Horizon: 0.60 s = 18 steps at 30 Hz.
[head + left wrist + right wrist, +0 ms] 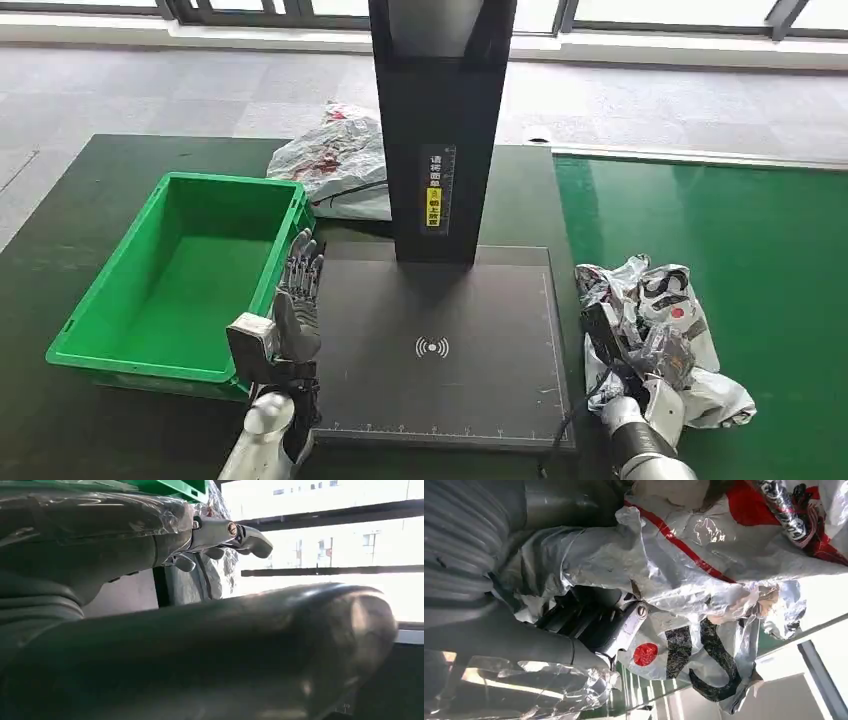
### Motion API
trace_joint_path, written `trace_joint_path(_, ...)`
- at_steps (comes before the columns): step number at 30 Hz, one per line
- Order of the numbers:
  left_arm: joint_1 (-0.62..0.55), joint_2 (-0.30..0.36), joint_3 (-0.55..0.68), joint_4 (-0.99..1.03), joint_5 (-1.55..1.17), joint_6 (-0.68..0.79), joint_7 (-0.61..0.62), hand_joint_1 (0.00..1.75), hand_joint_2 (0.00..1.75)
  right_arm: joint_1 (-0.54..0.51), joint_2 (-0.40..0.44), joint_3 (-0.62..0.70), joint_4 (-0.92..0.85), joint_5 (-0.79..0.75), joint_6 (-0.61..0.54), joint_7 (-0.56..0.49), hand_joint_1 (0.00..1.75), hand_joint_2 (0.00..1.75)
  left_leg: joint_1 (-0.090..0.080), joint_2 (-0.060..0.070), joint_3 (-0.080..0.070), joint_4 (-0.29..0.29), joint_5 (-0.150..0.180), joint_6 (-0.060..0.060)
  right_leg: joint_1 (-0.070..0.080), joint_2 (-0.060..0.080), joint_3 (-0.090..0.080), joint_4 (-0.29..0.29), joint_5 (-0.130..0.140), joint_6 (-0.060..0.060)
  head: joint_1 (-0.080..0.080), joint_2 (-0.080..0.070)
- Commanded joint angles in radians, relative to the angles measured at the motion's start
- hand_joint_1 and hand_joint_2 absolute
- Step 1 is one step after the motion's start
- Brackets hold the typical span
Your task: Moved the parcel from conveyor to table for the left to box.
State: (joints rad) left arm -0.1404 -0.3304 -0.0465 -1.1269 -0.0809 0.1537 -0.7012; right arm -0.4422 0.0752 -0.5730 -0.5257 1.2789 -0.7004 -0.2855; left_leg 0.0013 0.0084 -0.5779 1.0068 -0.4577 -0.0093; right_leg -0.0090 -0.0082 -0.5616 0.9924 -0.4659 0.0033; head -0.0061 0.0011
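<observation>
The parcel (668,318), a crumpled silver-white plastic bag with red and black print, lies at the left edge of the green conveyor (770,240). My right hand (622,352) reaches into its near side and grips it; in the right wrist view the dark fingers (591,622) curl into the parcel's film (684,565). My left hand (297,300) stands upright with fingers straight and apart, holding nothing, between the green box (110,300) and the black scanner plate (480,300). In the left wrist view its fingers (225,534) stick out beside the box's green rim (170,486).
A black column (440,130) rises from the back of the scanner plate. A second bagged parcel (335,160) lies behind the box on the dark table (90,180). The green box is empty.
</observation>
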Motion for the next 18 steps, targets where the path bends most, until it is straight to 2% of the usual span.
trace_joint_path(1, 0.015, -0.008, 0.031, 0.014, 0.006, -0.004, 0.003, 0.00, 0.00, 0.143, 0.147, 0.165, -0.519, -0.617, 0.093, -0.413, 1.75, 1.75, 0.000, 0.002, 0.000, -0.001, -0.001, -0.001, 0.000, 0.004, -0.001, 0.000, 0.000, 0.000, 0.000, 0.000)
trace_joint_path(5, -0.009, -0.006, 0.034, 0.039, 0.003, -0.015, 0.003, 0.00, 0.00, 0.265, 0.131, 0.438, -0.780, -0.798, 0.013, -0.413, 1.75, 1.75, 0.000, 0.000, 0.001, -0.002, -0.001, -0.001, 0.000, 0.001, -0.001, 0.000, -0.001, -0.001, 0.000, 0.000)
trace_joint_path(8, -0.015, -0.004, 0.037, 0.045, 0.004, -0.017, 0.003, 0.00, 0.00, 0.313, 0.151, 0.485, -0.918, -0.798, 0.002, -0.413, 1.75, 1.75, -0.001, -0.002, -0.002, 0.000, -0.001, 0.000, -0.001, 0.000, -0.003, 0.002, -0.002, -0.001, 0.000, 0.000)
trace_joint_path(9, -0.028, 0.001, 0.035, 0.064, 0.008, -0.023, 0.003, 0.00, 0.00, 0.376, 0.155, 0.610, -1.102, -0.773, 0.002, -0.413, 1.75, 1.75, -0.001, -0.001, -0.001, -0.001, -0.001, 0.000, -0.001, 0.001, -0.003, 0.002, -0.002, -0.001, 0.000, 0.000)
trace_joint_path(12, -0.022, 0.003, 0.040, 0.058, 0.012, -0.021, 0.003, 0.00, 0.00, 0.399, 0.184, 0.620, -1.104, -0.739, 0.002, -0.413, 1.75, 1.75, -0.001, 0.001, 0.000, -0.001, -0.002, -0.002, -0.001, 0.003, -0.002, 0.002, -0.003, -0.002, 0.000, 0.000)
trace_joint_path(18, -0.016, 0.003, 0.041, 0.053, 0.013, -0.025, 0.003, 0.00, 0.00, 0.380, 0.153, 0.638, -1.085, -0.774, 0.002, -0.413, 1.75, 1.75, 0.001, -0.003, -0.002, -0.001, -0.001, -0.001, 0.000, -0.002, -0.003, 0.001, -0.003, -0.001, 0.000, 0.000)
